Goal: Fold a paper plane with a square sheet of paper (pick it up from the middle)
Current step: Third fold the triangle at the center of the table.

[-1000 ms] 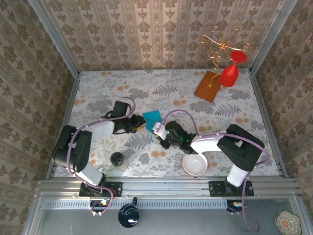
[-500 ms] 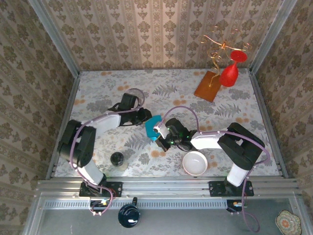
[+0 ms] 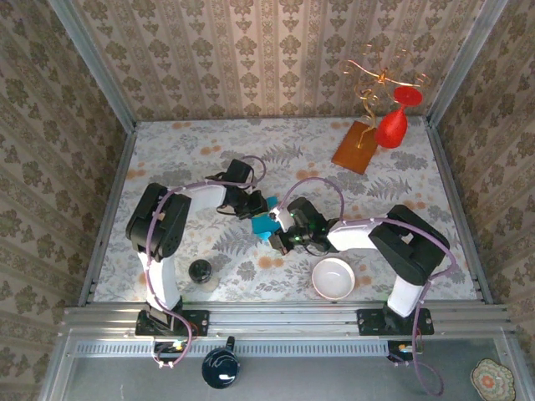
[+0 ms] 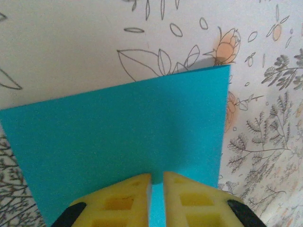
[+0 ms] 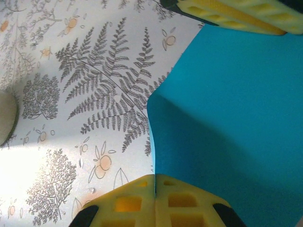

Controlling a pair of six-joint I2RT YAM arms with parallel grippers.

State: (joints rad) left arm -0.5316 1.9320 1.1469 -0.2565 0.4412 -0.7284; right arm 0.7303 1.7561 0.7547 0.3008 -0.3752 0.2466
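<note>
The square sheet of paper (image 3: 266,223) is teal-blue and lies on the floral table with its near corner lifted, between my two grippers near the middle. My right gripper (image 3: 280,224) is shut on its near edge; in the right wrist view the sheet (image 5: 236,118) runs edge-on into the closed yellow fingertips (image 5: 155,178). My left gripper (image 3: 254,205) is at the sheet's far side. In the left wrist view the sheet (image 4: 118,137) faces the camera. That gripper (image 4: 157,176) has its jaws a narrow gap apart, with teal showing in the gap. Its yellow fingers (image 5: 232,15) also show at the sheet's top edge in the right wrist view.
A white bowl (image 3: 333,278) sits near the right arm's base and a dark round object (image 3: 200,271) near the left arm's base. An orange-brown board (image 3: 355,147) with a gold wire stand and a red ornament (image 3: 391,127) stands at the back right. Patterned walls enclose the table.
The left arm has swung right to the sheet and its jaws have narrowed. The right gripper, still shut, has lowered the sheet's near corner a little and drawn it slightly nearer.
</note>
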